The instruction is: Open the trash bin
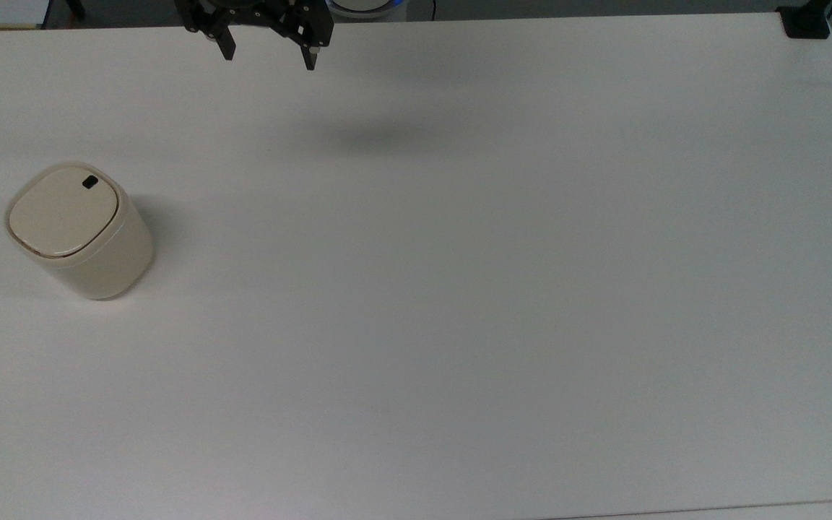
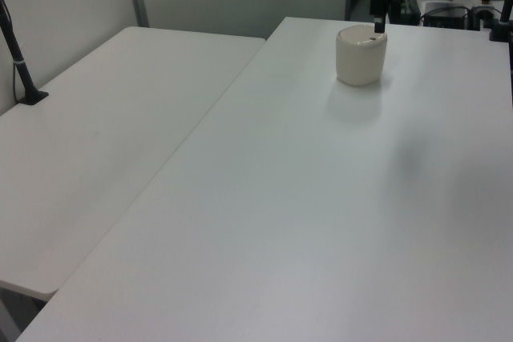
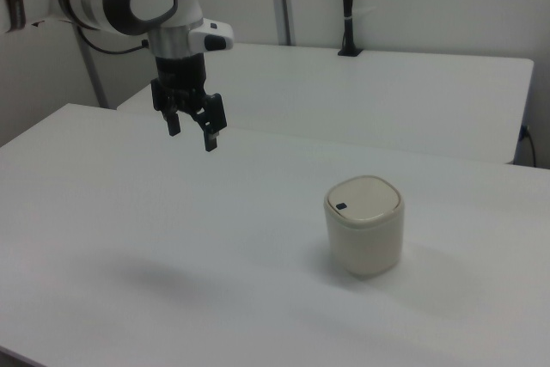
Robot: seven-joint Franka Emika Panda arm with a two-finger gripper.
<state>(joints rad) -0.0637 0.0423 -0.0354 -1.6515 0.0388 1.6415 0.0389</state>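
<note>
The cream trash bin (image 1: pixel 80 231) stands upright at the top view's left, its flat lid down and a small black mark near the lid's rim. It also stands at the far end of the table in the left view (image 2: pixel 361 55) and right of centre in the right view (image 3: pixel 364 225). My gripper (image 1: pixel 268 54) hangs open high over the table's far edge, well apart from the bin, with nothing between its fingers. The right view has it (image 3: pixel 191 135) up in the air to the bin's left. In the left view its finger (image 2: pixel 379 22) shows in front of the bin's top right rim.
The white table (image 1: pixel 459 289) spreads wide around the bin. A second white table (image 2: pixel 104 142) adjoins it on the left view's left. A black post clamp (image 1: pixel 806 25) sits at the top view's far right corner.
</note>
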